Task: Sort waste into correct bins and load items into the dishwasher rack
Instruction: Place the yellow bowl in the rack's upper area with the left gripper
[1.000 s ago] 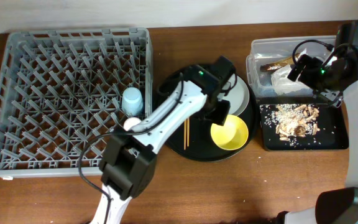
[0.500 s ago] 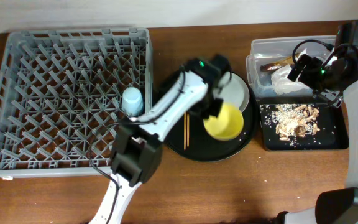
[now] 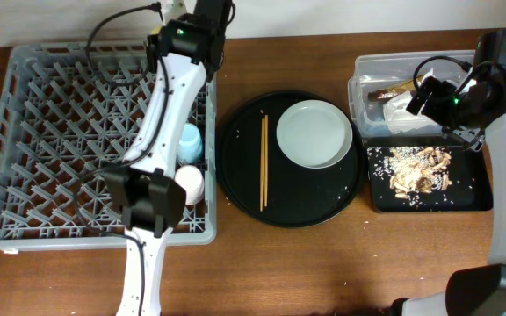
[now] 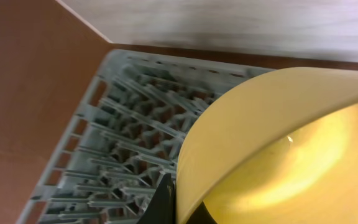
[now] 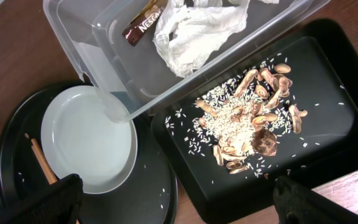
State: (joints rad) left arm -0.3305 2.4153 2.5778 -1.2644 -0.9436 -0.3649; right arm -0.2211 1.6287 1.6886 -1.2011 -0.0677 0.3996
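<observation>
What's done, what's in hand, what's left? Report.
Done: tissue and wrapper in the clear tub, food scraps in the black tray, blue cup and white cup in the rack. In hand: the left gripper holds the yellow bowl over the rack. Left: plate and chopsticks on the round tray.

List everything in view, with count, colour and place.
rack: 1, grey, left
blue cup: 1, blue, in rack
white cup: 1, white, in rack
round tray: 1, black, centre
plate: 1, grey-green, on round tray
chopsticks: 2, wooden, on round tray
tub: 1, clear, far right
tissue: 1, white, in tub
wrapper: 1, brown-gold, in tub
flat tray: 1, black, beside tub
scraps: pile, beige, in flat tray
bowl: 1, yellow, in left gripper
left gripper: 1, black, over rack corner
right gripper: 1, black, open, far right
</observation>
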